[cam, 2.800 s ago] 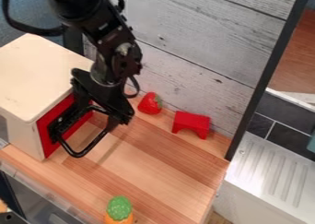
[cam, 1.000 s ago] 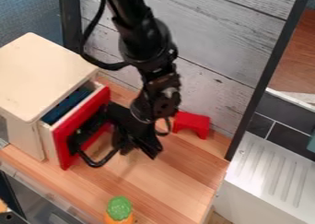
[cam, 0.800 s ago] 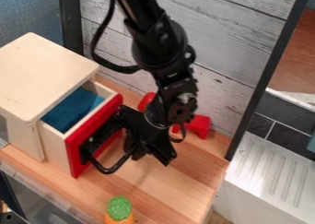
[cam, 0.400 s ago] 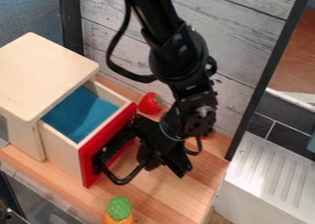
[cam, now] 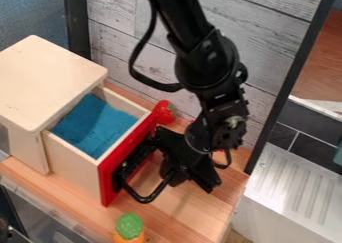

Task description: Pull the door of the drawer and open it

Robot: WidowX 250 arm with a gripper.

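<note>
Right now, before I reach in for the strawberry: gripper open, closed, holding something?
Gripper: at the black handle of the open drawer; whether open or closed on it cannot be told.

Locate cabinet [cam: 50, 82] at left of worktop [cam: 190, 212], with drawer [cam: 73, 159] projecting forward and right. Find toy strawberry [cam: 164, 113] behind drawer, before rear wall panel [cam: 267, 47]. Find toy vegetable [cam: 129, 227] before drawer, near front of worktop. Find drainboard [cam: 287, 187] right of worktop.
</note>
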